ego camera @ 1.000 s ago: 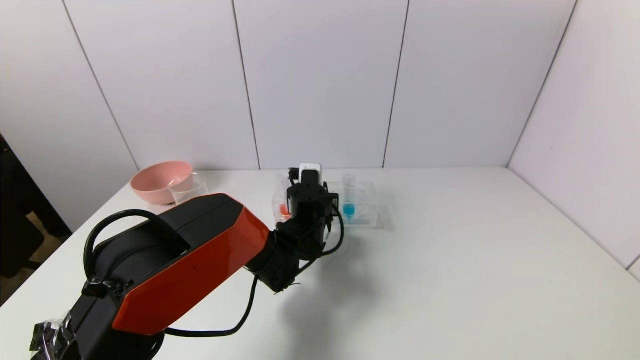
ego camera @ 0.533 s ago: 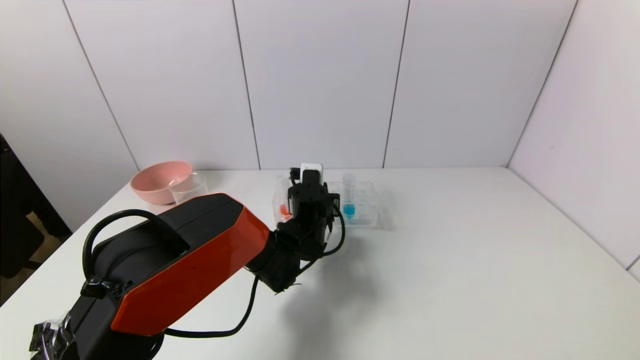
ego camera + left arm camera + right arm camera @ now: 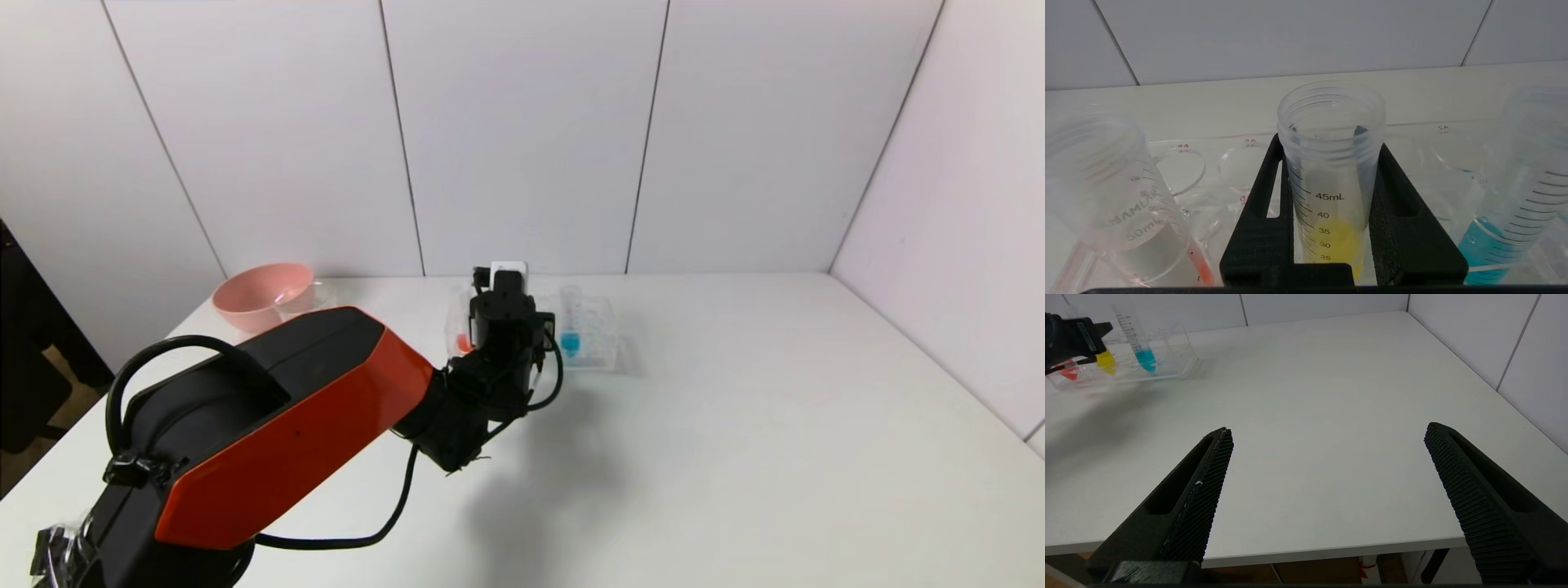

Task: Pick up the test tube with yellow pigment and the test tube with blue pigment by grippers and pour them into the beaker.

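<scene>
My left gripper (image 3: 504, 309) reaches into the clear tube rack (image 3: 602, 336) at the back of the table. In the left wrist view its two black fingers (image 3: 1261, 192) press on both sides of the test tube with yellow pigment (image 3: 1331, 171), which stands upright in the rack. The test tube with blue pigment (image 3: 569, 333) stands in the rack just to the right; it also shows in the left wrist view (image 3: 1515, 196). The beaker (image 3: 317, 292) sits by the pink bowl at the far left, partly behind my arm. My right gripper (image 3: 1329, 435) is open and empty over the table's near edge.
A pink bowl (image 3: 260, 296) stands at the back left. A red-liquid tube (image 3: 462, 341) leans in the rack's left end. My orange left arm (image 3: 277, 433) covers the front left of the table. Walls close the back and right sides.
My left gripper has risen slightly at the rack and the arm's elbow has shifted left and up. The blue tube and rack stay put.
</scene>
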Controlling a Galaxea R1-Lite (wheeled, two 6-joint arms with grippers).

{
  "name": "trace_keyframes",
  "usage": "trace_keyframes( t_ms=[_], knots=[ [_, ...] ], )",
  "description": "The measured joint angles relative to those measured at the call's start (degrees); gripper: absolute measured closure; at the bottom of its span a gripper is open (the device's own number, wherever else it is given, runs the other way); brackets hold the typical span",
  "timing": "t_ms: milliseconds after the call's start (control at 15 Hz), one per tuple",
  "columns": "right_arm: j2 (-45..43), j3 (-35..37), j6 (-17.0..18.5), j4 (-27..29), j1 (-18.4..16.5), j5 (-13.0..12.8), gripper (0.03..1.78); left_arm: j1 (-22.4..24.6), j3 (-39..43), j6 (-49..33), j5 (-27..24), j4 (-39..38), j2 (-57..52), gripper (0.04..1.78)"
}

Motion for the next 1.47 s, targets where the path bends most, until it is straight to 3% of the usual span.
trace_keyframes(
  t_ms=[1067, 1467],
  knots=[
    [0.0, 0.0, 0.0, 0.0, 0.0, 0.0, 0.1, -3.8, -0.1, 0.1, 0.7, 11.7, -14.9, 1.3],
    [0.0, 0.0, 0.0, 0.0, 0.0, 0.0, 0.1, -2.0, 1.0, 0.1, 0.1, 18.6, -22.1, 1.3]
  ],
)
